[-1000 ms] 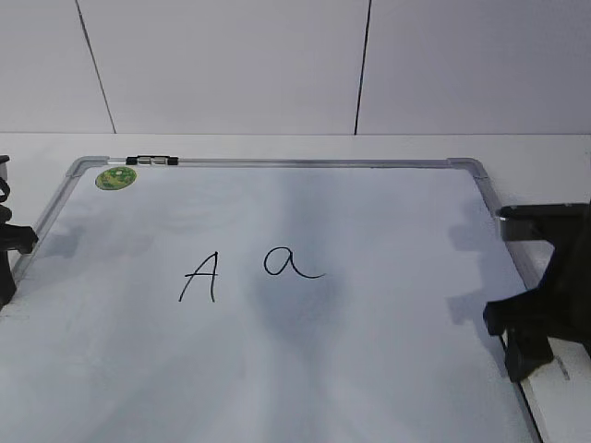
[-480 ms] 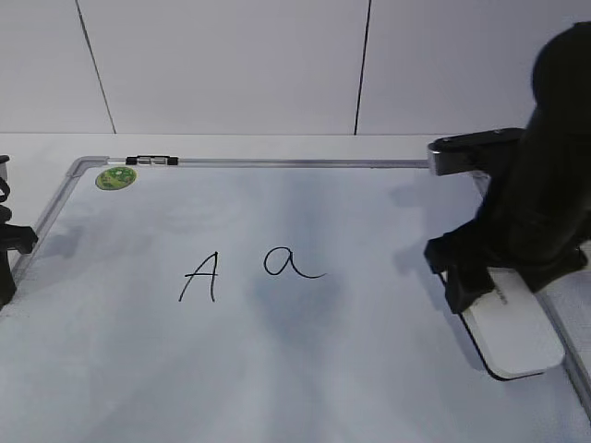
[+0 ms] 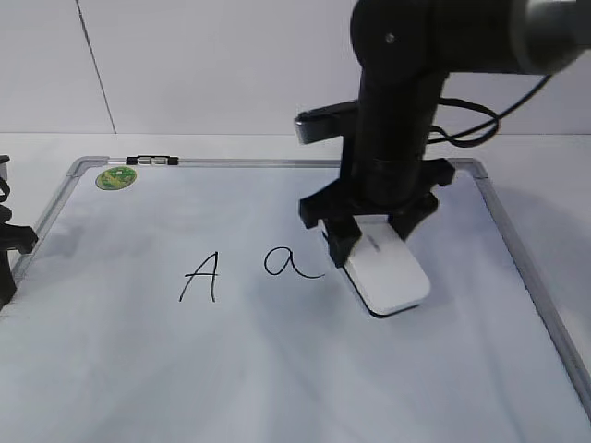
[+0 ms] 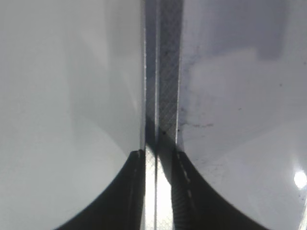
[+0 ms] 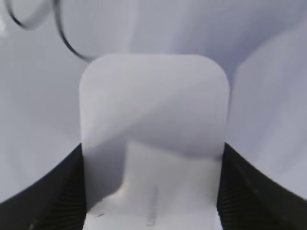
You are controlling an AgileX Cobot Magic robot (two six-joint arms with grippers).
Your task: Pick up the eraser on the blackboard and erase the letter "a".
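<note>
The white oblong plastic eraser, pinched in my right pincer, could smear the angular "A" (close by) if I overshoot the cursive "a".

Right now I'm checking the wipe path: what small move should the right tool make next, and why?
Probably slide left. The right tool holds the eraser just right of the letter "a", whose ink looks intact on the whiteboard.
</note>
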